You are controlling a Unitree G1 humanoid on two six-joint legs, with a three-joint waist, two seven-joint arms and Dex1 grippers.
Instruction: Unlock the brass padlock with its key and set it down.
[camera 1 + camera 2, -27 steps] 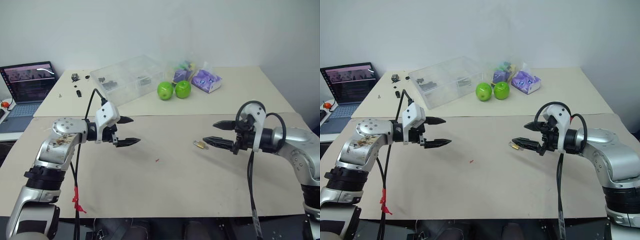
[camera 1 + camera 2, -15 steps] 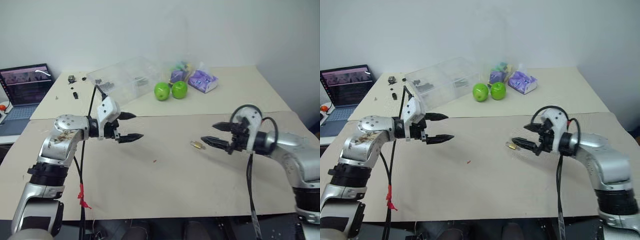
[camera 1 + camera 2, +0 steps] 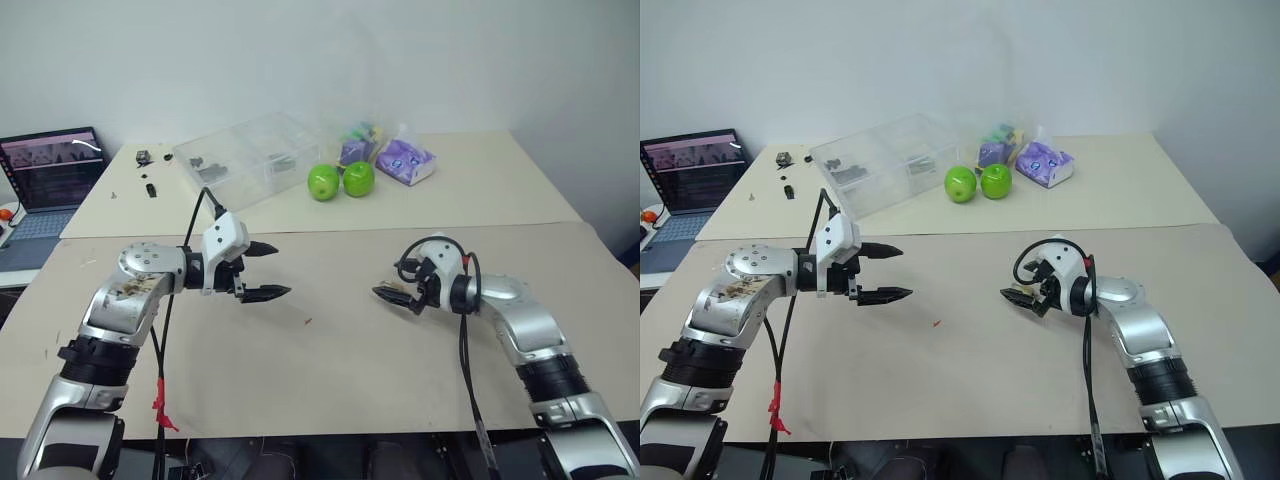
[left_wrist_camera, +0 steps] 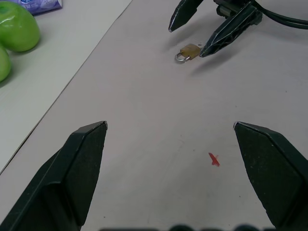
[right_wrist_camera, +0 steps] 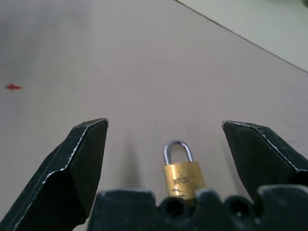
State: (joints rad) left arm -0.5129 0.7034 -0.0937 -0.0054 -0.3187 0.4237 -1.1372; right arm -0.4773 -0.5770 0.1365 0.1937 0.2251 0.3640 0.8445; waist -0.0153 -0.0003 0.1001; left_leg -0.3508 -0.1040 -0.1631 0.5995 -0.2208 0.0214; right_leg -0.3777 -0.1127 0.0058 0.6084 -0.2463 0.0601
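Observation:
The brass padlock [image 5: 182, 176] lies flat on the beige tabletop, its silvery shackle pointing away from my right wrist. My right gripper [image 5: 164, 124] stands open low over the table, one finger on each side of the padlock, touching nothing. The left wrist view shows the same padlock [image 4: 188, 51] under the right gripper [image 4: 186, 41]. My left gripper [image 3: 282, 270] hovers open and empty above the table, well to the left of the padlock and pointing toward it. The key is out of view.
Two green apples [image 3: 323, 182] sit at the back next to a clear plastic box [image 3: 250, 158] and purple packets [image 3: 405, 160]. A laptop [image 3: 55, 170] stands at far left. A small red mark [image 3: 308, 321] lies on the table between the grippers.
My right gripper has moved left and down, so the padlock that lay just off its fingertips now lies between its open fingers. The left gripper has dipped slightly.

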